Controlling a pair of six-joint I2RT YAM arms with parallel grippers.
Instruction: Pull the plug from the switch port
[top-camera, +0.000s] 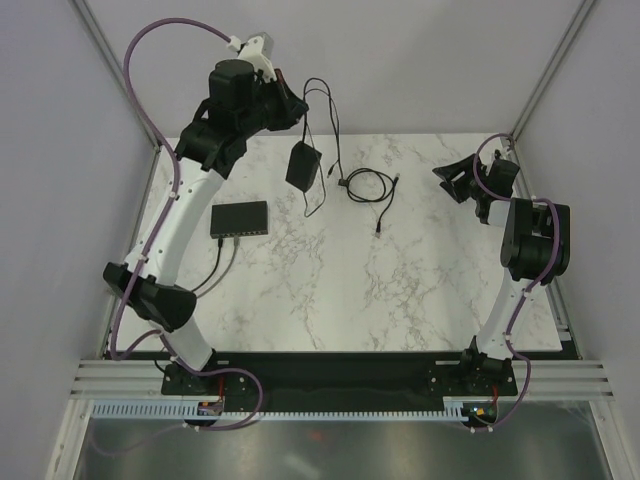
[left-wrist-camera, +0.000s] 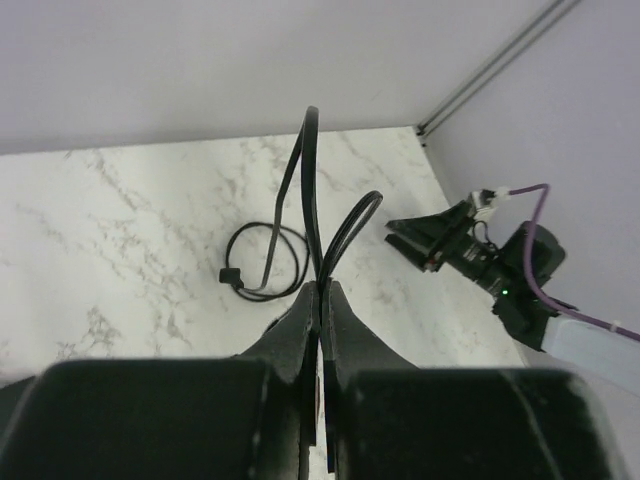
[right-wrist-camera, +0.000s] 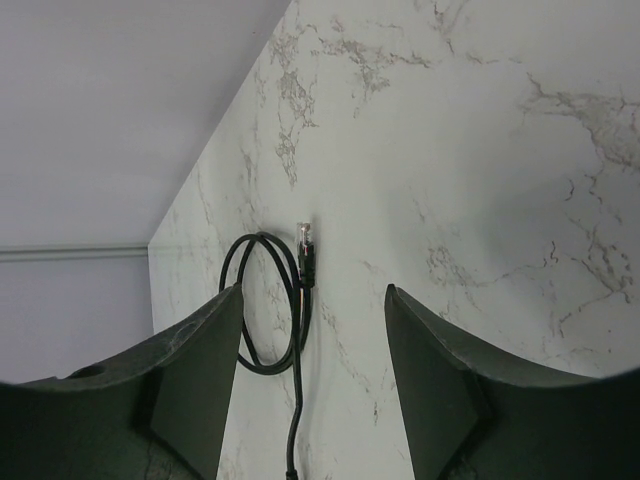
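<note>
Switch (top-camera: 240, 218) lies flat on the table's (top-camera: 420, 290) left half, w/ two leads (top-camera: 212, 268) leaving its near edge. The plugs are too small to make out, prob. not yet pulled. Farther out, right gripper (right-wrist-camera: 312, 300) hovers, fingers apart, beside a loose cable coil (right-wrist-camera: 300, 300). Farthest, left gripper (left-wrist-camera: 320, 290) is up high, fingers pinched on a thin cord (left-wrist-camera: 309, 190), apparently to lift the adapter brick (top-camera: 303, 165) clear. Whether the brick hangs or rests on the table: can't tell.

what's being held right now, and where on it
The left gripper is shut on a thin black cable, pinched mid-length with loops rising past the jaws. The right gripper is open and empty.
</note>
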